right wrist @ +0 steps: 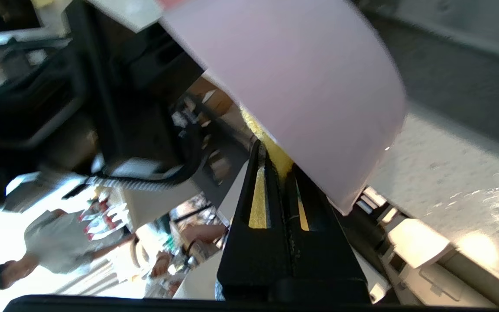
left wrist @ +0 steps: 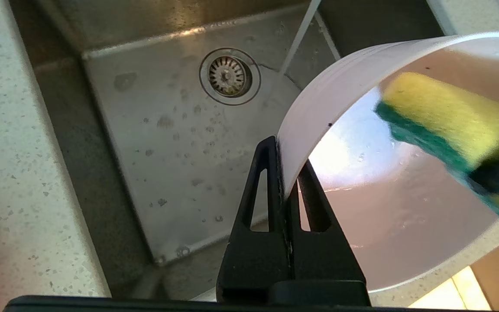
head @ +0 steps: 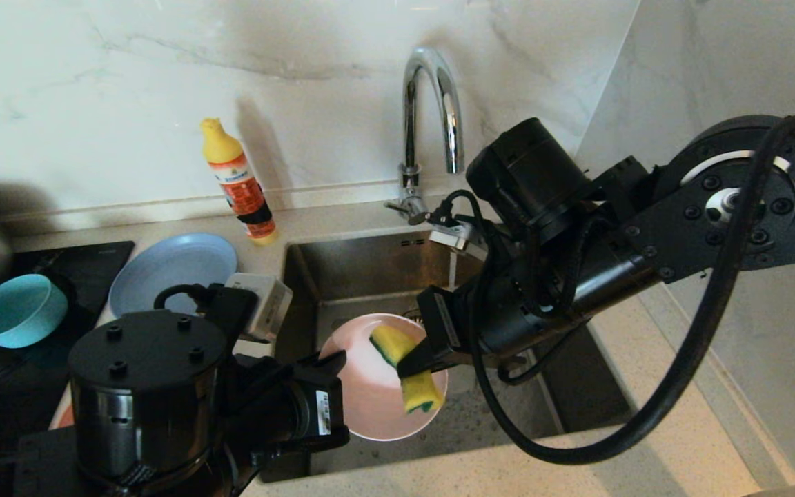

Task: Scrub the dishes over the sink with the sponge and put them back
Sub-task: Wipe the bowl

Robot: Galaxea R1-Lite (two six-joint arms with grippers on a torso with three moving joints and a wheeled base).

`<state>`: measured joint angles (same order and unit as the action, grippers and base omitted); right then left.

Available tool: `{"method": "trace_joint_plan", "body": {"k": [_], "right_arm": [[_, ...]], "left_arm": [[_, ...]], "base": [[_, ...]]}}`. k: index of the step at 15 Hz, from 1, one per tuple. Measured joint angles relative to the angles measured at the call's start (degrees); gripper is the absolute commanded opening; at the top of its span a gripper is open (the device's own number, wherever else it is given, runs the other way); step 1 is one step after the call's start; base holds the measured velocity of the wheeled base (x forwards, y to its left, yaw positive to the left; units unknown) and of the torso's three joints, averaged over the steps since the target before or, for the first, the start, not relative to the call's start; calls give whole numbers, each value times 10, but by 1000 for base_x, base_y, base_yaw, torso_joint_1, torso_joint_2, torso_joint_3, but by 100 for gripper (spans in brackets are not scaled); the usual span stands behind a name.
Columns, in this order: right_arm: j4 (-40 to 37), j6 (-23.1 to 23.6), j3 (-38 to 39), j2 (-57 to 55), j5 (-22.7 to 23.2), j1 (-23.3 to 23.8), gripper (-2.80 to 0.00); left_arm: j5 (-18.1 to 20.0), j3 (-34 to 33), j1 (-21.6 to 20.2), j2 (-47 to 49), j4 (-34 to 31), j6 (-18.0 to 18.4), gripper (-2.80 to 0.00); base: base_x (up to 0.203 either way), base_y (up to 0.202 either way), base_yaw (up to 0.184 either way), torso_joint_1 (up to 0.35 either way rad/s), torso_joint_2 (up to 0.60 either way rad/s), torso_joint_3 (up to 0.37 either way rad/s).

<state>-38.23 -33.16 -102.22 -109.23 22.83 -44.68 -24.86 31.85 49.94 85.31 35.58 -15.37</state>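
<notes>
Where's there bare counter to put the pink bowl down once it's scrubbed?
Bare counter runs right of the sink and along its front edge. Left is crowded: blue plate, teal bowl, soap bottle, left arm. Both grippers, left gripper and right gripper, work above the basin.

The sink (head: 370, 276) is brushed steel, dull in sheen and spotted with water drops around its ribbed metal drain strainer (left wrist: 229, 76). Behind the sink, the tap (head: 432, 110) is mirror-bright chrome. Over the sink, the pale pink bowl (head: 377, 400) looks like smooth plastic, wet and glistening inside. The sponge (head: 408, 373) pressed in it is porous yellow foam with a coarse green scouring layer. The countertop (head: 646, 442) beside the sink is speckled, polished stone.
</notes>
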Motion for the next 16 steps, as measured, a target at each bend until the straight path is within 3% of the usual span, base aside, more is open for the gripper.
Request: {"method": "trace_joint_plan", "body": {"k": [8, 16], "right_arm": [[-33, -1, -47, -15, -7, 9, -280], [-72, -2, -57, 1, -10, 5, -280]], "left_arm": [[-3, -10, 11, 0, 3, 7, -280], [-8, -26, 11, 17, 54, 6, -280]], "base": [[0, 0, 0, 0, 0, 0], [0, 0, 0, 0, 0, 0]]}}
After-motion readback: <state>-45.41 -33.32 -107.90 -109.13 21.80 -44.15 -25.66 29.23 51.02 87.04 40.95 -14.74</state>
